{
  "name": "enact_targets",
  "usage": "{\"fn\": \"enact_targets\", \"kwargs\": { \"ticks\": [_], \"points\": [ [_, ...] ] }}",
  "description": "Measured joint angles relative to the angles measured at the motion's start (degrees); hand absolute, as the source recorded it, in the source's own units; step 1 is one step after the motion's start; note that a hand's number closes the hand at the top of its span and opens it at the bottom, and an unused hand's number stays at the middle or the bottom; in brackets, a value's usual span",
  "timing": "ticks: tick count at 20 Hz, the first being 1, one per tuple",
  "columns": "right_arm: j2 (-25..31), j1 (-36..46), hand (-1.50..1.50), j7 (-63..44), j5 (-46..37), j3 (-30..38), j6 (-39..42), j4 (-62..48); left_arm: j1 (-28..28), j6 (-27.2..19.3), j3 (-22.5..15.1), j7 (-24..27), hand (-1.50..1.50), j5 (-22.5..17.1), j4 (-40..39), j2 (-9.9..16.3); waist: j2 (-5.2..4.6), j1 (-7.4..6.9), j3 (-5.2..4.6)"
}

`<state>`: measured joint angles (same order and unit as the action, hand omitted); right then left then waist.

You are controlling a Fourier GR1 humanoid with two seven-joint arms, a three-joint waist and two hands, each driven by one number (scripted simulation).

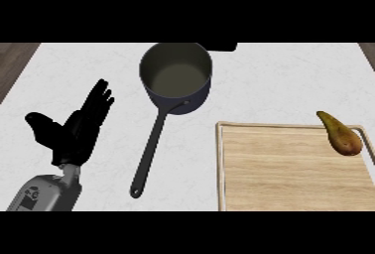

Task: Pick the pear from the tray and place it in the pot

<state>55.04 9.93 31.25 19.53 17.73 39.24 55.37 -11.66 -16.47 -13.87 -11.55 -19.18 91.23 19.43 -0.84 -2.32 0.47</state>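
Note:
A brown-green pear lies on the wooden tray, near the tray's far right corner, its narrow end pointing away from me. The dark pot stands at the far middle of the counter, with nothing inside it. Its long handle runs toward me, ending left of the tray. My left hand is at the left of the view, open with fingers straight and pointing away. It is well left of the pot handle and touches nothing. My right hand does not show.
The white marbled counter spreads around the pot and tray. Dark wooden floor shows past the counter's far left and far right corners. A small dark object sits at the counter's far edge behind the pot.

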Motion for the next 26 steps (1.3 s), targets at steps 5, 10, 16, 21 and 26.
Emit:
{"fn": "enact_targets", "kwargs": {
  "ticks": [5,10,16,21,26],
  "points": [
    [3.6,1.6,-1.50,0.1,-5.2,-4.5,0.5,-2.0,-0.1,0.0,-0.3,-1.4,0.00,0.1,1.3,-0.1,0.07,-0.41,-0.06],
    [4.2,4.3,-1.50,0.9,-9.2,-9.1,-0.1,-5.0,0.2,-0.6,-0.8,-1.9,0.00,0.9,1.9,-0.6,0.03,-0.71,-0.10],
    [3.3,8.0,-1.50,2.1,-14.2,-15.2,-1.4,-7.8,-0.4,-1.2,-1.3,-2.5,0.00,1.8,1.5,-1.8,0.01,-0.62,-0.15],
    [2.4,10.1,-1.50,5.5,-19.9,-20.4,-4.7,-10.5,0.2,-0.9,-1.1,-2.2,0.00,2.3,1.6,-1.9,0.04,-0.43,-0.18],
    [0.9,13.0,-1.50,8.0,-22.7,-23.3,-6.7,-15.1,1.0,-0.5,-0.2,-1.9,0.00,2.6,2.2,-1.7,0.19,-0.06,-0.23]
  ]
}}
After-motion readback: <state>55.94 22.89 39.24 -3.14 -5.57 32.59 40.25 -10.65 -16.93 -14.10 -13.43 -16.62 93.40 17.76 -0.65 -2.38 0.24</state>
